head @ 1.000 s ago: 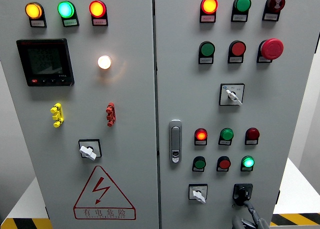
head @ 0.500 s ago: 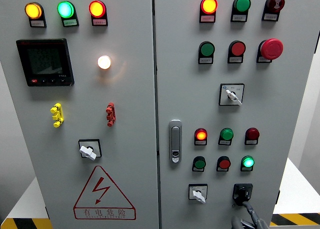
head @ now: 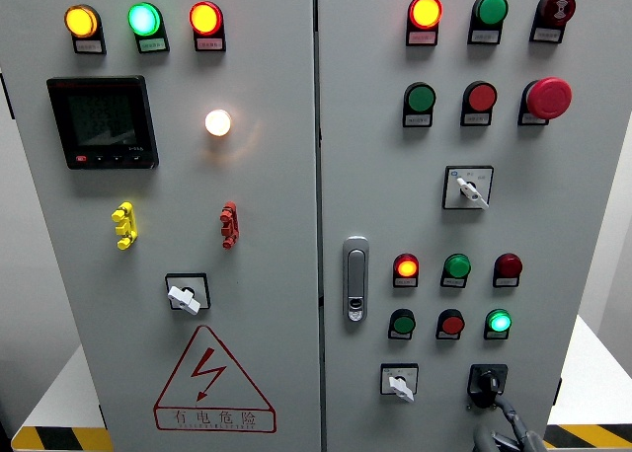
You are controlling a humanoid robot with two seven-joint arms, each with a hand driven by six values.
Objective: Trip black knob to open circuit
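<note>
- so, the black knob [head: 486, 382] sits low on the right door of the cabinet [head: 276, 274], at the bottom right of the panel, just beside the white-handled selector switch [head: 399, 381] and below the lit green lamp [head: 499, 322].
- my right hand [head: 506, 427] comes up from the bottom edge, right of the middle, and its grey fingers [head: 510, 414] reach up to the underside of the knob; they look to be touching it or just short of it.
- only the fingertips show, the rest is cut off by the frame, so i cannot tell whether the hand is pinched onto the knob or merely resting against it.
- the knob's pointer seems to hang roughly downward, but it is too dark and small to read a position.
- my judgement: the reach is done, the turn itself is not confirmed; what is left is to twist the knob to its tripped position and let go.
- my left hand is nowhere in view.
</note>
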